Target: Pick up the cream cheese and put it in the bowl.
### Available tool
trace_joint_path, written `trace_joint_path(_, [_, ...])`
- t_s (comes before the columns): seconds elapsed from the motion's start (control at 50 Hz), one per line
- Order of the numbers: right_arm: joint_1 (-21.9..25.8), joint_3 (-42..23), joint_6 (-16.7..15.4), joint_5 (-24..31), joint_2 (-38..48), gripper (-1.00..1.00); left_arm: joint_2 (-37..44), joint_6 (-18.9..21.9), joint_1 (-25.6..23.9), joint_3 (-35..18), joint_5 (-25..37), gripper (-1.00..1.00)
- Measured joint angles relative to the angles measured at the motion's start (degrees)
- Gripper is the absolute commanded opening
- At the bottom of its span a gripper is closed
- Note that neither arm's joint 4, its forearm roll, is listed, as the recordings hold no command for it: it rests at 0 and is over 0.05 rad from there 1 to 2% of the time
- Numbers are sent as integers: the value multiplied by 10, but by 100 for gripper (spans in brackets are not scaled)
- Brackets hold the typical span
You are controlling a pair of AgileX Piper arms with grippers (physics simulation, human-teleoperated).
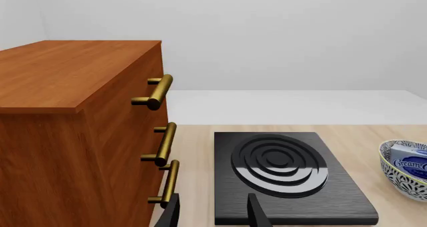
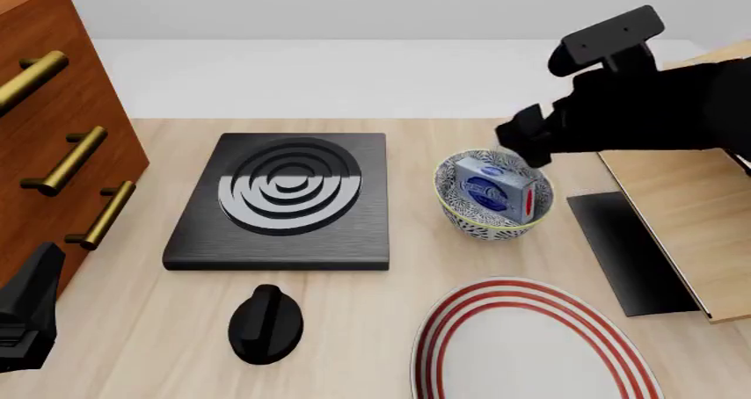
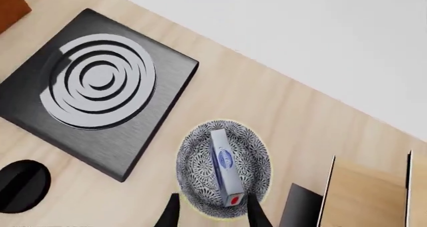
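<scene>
The cream cheese (image 2: 498, 188) is a silver box with a blue logo and a red end, and it lies tilted inside the bowl (image 2: 467, 216), a blue-white patterned bowl right of the table's centre. From above, the right wrist view shows the cream cheese (image 3: 224, 169) across the bowl (image 3: 193, 159). My right gripper (image 2: 527, 141) hovers just above and behind the bowl; its fingers (image 3: 169, 214) stand open and hold nothing. At the near left, beside the cabinet, my left gripper (image 2: 28, 318) is open and empty, far from the bowl (image 1: 400, 179).
A black stove plate (image 2: 281, 201) with ring burner lies left of the bowl, and a black knob (image 2: 266, 323) sits in front of it. A wooden cabinet (image 2: 53, 144) with brass handles stands far left. A red-striped plate (image 2: 522, 346) is at the front, a wooden shelf (image 2: 687, 214) at the right.
</scene>
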Motion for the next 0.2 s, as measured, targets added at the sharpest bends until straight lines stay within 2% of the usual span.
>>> trace_joint_path(0.2, [18, 51, 24, -23, -85, 100, 0, 0, 0, 0, 0, 100])
